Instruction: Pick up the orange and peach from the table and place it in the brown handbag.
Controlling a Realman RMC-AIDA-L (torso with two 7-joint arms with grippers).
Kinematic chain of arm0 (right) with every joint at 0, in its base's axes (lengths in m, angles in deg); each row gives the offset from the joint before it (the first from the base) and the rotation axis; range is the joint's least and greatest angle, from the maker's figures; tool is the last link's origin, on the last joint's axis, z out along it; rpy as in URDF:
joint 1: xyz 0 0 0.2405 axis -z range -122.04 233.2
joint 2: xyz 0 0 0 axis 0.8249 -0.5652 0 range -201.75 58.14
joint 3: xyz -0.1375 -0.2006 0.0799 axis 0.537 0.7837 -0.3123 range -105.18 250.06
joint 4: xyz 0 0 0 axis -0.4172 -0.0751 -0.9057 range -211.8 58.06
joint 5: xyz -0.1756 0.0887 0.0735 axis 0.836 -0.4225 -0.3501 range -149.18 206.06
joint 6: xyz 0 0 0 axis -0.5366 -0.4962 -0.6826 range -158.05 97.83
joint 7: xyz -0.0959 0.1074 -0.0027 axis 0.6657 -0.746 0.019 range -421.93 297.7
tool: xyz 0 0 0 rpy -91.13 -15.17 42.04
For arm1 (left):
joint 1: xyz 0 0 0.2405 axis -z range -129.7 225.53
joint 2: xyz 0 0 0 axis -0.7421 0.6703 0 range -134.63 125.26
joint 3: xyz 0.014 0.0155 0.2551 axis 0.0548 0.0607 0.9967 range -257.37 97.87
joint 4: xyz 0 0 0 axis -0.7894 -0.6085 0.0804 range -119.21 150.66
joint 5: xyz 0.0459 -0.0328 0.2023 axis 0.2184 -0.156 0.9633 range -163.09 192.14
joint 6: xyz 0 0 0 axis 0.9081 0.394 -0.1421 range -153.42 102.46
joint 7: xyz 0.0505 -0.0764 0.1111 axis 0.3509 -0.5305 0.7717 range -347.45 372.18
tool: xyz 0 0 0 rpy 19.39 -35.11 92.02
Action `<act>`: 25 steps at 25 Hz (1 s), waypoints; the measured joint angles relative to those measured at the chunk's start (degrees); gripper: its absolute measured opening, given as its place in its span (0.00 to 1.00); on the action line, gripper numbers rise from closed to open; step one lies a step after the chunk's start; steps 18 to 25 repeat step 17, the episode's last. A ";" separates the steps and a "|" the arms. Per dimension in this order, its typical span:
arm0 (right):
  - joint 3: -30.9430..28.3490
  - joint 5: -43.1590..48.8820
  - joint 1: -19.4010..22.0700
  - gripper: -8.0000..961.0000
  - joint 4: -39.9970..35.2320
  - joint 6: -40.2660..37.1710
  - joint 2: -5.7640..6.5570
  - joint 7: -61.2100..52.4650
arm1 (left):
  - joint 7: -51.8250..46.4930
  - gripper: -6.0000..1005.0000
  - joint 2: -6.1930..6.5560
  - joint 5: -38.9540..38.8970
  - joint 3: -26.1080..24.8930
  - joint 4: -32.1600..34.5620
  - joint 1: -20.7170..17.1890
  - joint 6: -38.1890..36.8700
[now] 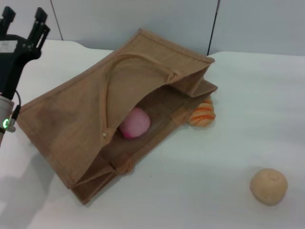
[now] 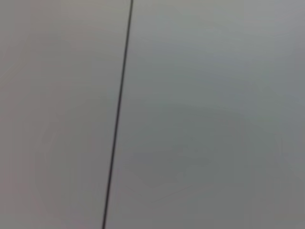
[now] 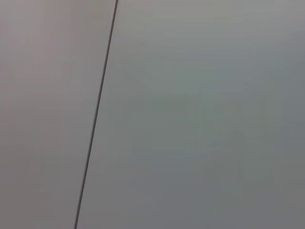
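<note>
The brown handbag (image 1: pixel 81 119) lies on its side on the white table, its mouth facing the front right. The pink peach (image 1: pixel 135 123) rests inside the bag's opening. The orange does not show in any view. My left gripper (image 1: pixel 24 20) is raised at the far left, beside and above the bag's back end, its fingers apart and empty. My right gripper is out of view. Both wrist views show only a grey wall with a dark seam (image 2: pixel 118 114).
An orange-striped bread loaf (image 1: pixel 203 114) lies against the bag's far right corner. A beige matte ball (image 1: pixel 269 186) sits on the table (image 1: pixel 214 167) at the front right. The grey wall (image 1: pixel 143 14) stands behind the table.
</note>
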 joint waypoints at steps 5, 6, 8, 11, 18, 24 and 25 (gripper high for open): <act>0.35 0.19 0.03 0.92 -0.07 -0.04 0.07 -1.05 | -0.09 0.79 0.07 -2.12 -0.01 -0.89 -0.98 0.49; 0.37 0.18 0.07 0.92 -0.10 -0.17 0.07 -1.15 | -0.16 0.79 0.09 -2.48 -0.01 -1.07 -1.12 0.57; 0.37 0.14 0.17 0.92 -0.18 -0.77 0.08 -1.46 | -0.21 0.79 0.08 -2.97 -0.01 -1.29 -1.26 0.66; 0.36 0.11 0.24 0.92 -0.23 -1.59 0.09 -1.64 | -0.46 0.79 0.05 -3.00 -0.01 -1.31 -1.28 0.67; 0.34 0.00 0.23 0.92 -0.26 -2.00 0.09 -1.64 | -0.94 0.79 0.01 -3.00 -0.01 -1.35 -1.30 0.73; 0.34 0.00 0.23 0.92 -0.26 -2.00 0.09 -1.64 | -0.94 0.79 0.01 -3.00 -0.01 -1.35 -1.30 0.73; 0.34 0.00 0.23 0.92 -0.26 -2.00 0.09 -1.64 | -0.94 0.79 0.01 -3.00 -0.01 -1.35 -1.30 0.73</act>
